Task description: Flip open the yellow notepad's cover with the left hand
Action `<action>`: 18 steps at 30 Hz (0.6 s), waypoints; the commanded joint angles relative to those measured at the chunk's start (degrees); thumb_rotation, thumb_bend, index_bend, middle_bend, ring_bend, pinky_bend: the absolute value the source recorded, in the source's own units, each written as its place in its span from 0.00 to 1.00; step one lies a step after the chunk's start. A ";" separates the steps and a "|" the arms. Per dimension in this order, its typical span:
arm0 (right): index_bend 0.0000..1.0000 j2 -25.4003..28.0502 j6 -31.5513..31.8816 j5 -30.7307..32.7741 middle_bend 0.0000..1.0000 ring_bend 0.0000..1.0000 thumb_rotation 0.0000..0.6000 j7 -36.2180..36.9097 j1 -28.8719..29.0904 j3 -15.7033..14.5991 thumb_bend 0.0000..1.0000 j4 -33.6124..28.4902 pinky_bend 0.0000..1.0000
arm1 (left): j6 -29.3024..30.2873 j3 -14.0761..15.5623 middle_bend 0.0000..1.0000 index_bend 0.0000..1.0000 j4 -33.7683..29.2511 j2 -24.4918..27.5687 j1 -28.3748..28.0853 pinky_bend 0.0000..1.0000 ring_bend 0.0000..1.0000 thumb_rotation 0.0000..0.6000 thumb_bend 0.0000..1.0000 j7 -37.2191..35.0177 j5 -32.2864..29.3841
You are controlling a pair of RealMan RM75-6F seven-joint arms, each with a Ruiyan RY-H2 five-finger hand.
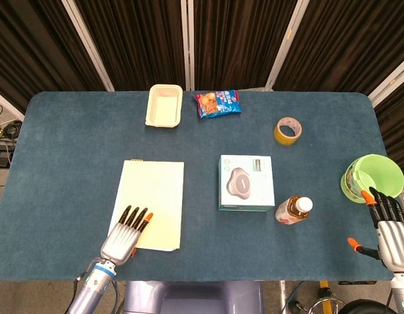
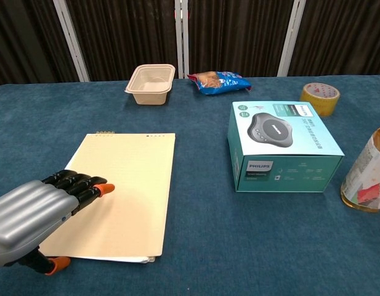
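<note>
My left hand [image 1: 125, 230] lies palm down over the near left corner of the yellow notepad [image 1: 152, 199], fingers stretched out side by side across the closed cover, gripping nothing. The notepad lies flat on the near left part of the table [image 1: 71, 150]. A tan tray [image 1: 164, 106] and a blue snack bag [image 1: 219, 103] lie at the far edge. Right of the notepad I see a teal box [image 1: 246, 182], then a bottle [image 1: 294, 210] and a tape roll [image 1: 289, 131]. My right hand [image 1: 389, 221] hangs by the green bowl [image 1: 374, 176], fingers extended, empty.
</note>
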 commanded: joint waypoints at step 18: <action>0.00 -0.47 -0.42 -0.04 0.00 0.00 1.00 -0.60 0.10 -0.25 0.00 0.21 0.00 | 1.07 0.25 0.00 0.00 -0.03 -0.03 -0.53 0.00 0.00 1.00 0.60 -1.61 1.09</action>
